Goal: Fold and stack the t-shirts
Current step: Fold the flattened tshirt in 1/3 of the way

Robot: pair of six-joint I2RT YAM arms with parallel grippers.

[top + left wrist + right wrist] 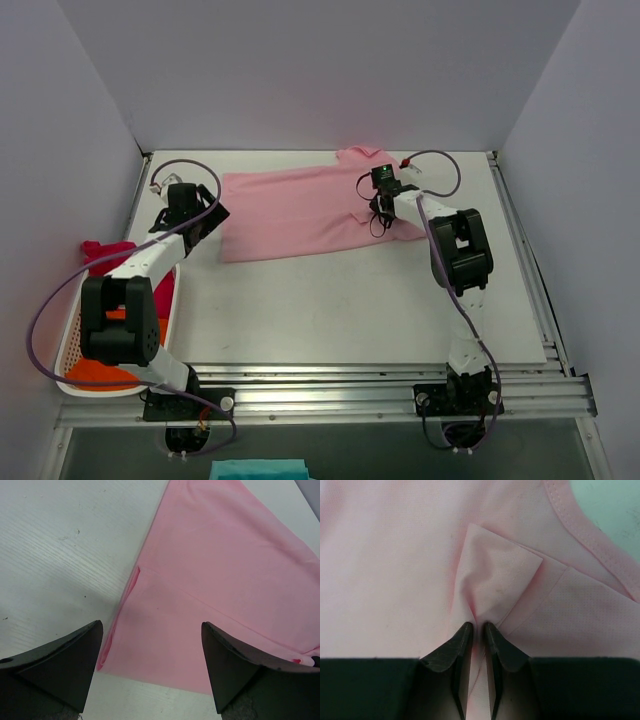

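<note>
**At twelve o'clock: light pink t-shirt (295, 210) pinched**

Spread flat, the shirt waits. The right gripper (478, 630) has its fingers clamped on a ridge of cloth beside the collar (590, 535). The left gripper (151, 626) hangs wide apart over the shirt's nine-o'clock edge. First fold looks underway; next, the left needs its own hold.

The spread t-shirt (300, 212) lies on the table (330, 310), mid-width and toward the far edge. The left gripper (205, 222) is over its left edge, and the right gripper (380, 190) is on its right part, near the collar. A basket (66, 345) at the table's left side holds a bunched t-shirt (105, 252) at its far end and a second t-shirt (95, 375) at its near end.
</note>
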